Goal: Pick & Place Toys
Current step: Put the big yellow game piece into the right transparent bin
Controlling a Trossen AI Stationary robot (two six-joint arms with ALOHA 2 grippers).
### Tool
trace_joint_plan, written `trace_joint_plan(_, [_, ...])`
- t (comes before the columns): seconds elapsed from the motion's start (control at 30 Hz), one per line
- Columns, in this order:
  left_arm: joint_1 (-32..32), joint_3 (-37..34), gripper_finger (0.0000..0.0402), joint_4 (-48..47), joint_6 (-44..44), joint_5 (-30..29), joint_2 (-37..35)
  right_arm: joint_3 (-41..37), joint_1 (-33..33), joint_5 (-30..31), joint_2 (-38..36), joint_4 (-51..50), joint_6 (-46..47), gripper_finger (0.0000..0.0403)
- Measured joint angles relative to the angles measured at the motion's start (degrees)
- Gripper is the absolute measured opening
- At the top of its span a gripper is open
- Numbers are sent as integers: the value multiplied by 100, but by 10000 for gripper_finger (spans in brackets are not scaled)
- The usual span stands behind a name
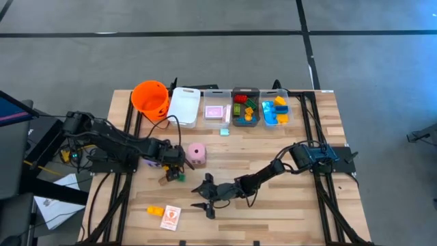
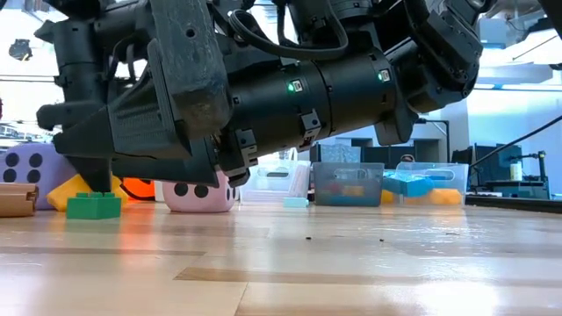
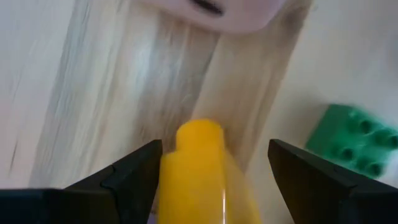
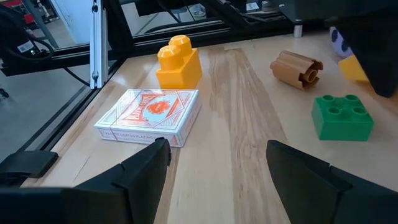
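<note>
A yellow brick [image 3: 199,177] lies on the table between the fingers of my open left gripper [image 3: 214,168], which points steeply down over it [image 1: 174,171]. It also shows in the low view [image 2: 72,190]. Beside it are a green brick [image 3: 357,137], also [image 4: 342,117], a brown rolled piece [image 4: 298,68] and a pink die [image 1: 196,154]. A purple die [image 2: 31,168] stands farther left. My right gripper [image 4: 217,168] is open, low over the table [image 1: 203,196], facing a card pack [image 4: 152,115] and an orange-yellow brick [image 4: 179,62]. My left gripper comes at the yellow brick from above, one finger on each side. One finger [image 3: 134,174] stands right against the brick's side [image 3: 166,180], but I cannot tell whether it touches. The brick lies on the table.
Along the far edge stand an orange bucket [image 1: 150,98], a white bin [image 1: 184,106] and three clear bins [image 1: 246,108] holding cards and bricks. A small pale brick [image 1: 224,131] lies in front of them. The table's near right part is bare wood.
</note>
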Motion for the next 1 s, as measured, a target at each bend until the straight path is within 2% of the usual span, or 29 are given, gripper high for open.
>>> trace_joint_plan(0.23, [-21, -302, 285, -135, -508, 199, -10, -1, 4, -2, -2, -188, 141, 265])
trace_joint_plan(0.6, [-24, -346, 276, -68, -1091, 214, -28, -2, 4, -3, -2, -278, 301, 265])
trace_joint_plan(0.73, [-25, -346, 241, -57, -1258, 206, -28, -2, 7, -3, -2, -297, 324, 265])
trace_joint_plan(0.87, [-26, -350, 179, 30, -1255, 107, -24, -2, 30, -13, -2, -330, 406, 265])
trace_joint_plan(0.97, [-24, -355, 130, 87, -1241, 102, -24, -9, 32, -153, -148, -864, 408, 265])
trace_joint_plan(1.0, [-25, -355, 130, 101, -1240, 100, -24, -9, 32, -158, -246, -1079, 406, 265])
